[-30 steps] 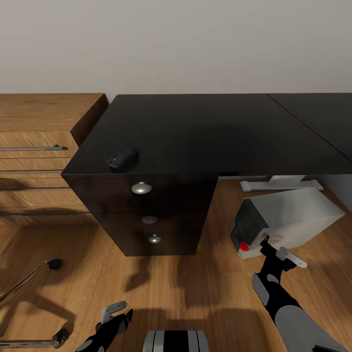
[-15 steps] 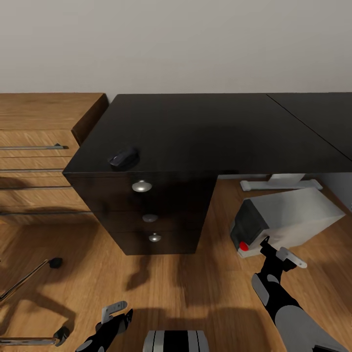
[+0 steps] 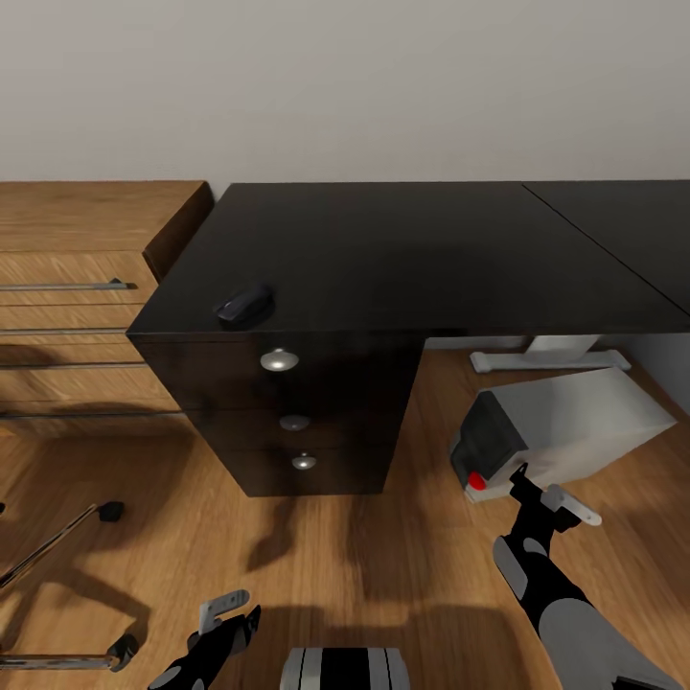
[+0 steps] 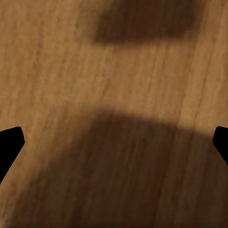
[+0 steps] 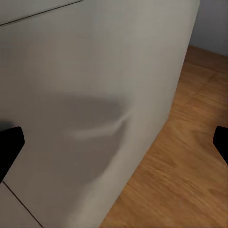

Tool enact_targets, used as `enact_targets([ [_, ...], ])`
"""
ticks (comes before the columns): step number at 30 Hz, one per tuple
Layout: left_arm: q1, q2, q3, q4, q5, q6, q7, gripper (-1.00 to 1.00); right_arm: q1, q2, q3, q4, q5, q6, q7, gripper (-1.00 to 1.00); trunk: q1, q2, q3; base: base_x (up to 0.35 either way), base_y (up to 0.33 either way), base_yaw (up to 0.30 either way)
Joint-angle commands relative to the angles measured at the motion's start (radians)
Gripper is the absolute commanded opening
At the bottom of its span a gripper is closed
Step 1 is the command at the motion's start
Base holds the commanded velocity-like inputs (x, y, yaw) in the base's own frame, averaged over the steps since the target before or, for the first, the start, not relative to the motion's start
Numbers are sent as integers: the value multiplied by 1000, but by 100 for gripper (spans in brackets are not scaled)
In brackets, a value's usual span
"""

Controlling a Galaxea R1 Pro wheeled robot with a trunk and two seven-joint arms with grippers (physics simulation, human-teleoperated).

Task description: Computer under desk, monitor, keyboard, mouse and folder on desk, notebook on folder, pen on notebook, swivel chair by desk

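- Computer (image 3: pixel 565 431) lies tipped on the floor just ahead of your right gripper (image 3: pixel 546 498), partly beyond the desk (image 3: pixel 402 259) edge.
- Both claws are spread and empty; push squarely against its pale side.

Glossy blk desk (image 3: pixel 412 259); matt wood floor (image 3: pixel 383 575).

mouse (image 3: pixel 243 305) on desk (image 3: pixel 402 259) front-left corner | computer (image 3: pixel 561 429) on floor, right of drawers (image 3: pixel 292 412)

The left end effector (image 4: pixel 114 142) hangs over shadowed wooden floor (image 4: pixel 61 71), its two black fingertips (image 4: pixel 9 142) spread wide apart.
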Motion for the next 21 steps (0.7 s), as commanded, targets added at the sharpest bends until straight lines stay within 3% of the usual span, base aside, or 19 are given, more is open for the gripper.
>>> enact_targets([
  [1, 0, -1, 5, 0, 9, 0, -7, 100, -1, 0, 4, 0, 1, -3, 4, 100, 0, 0, -1, -1, 0, 0],
  [13, 0, -1, 5, 0, 9, 1, -7, 100, -1, 7, 7, -1, 0, -9, 7, 100, 0, 0, -1, 0, 0, 4],
  [21, 0, -1, 5, 0, 9, 1, -6, 100, 0, 8, 5, -2, 0, -9, 7, 100, 0, 0, -5, 0, 0, 143],
])
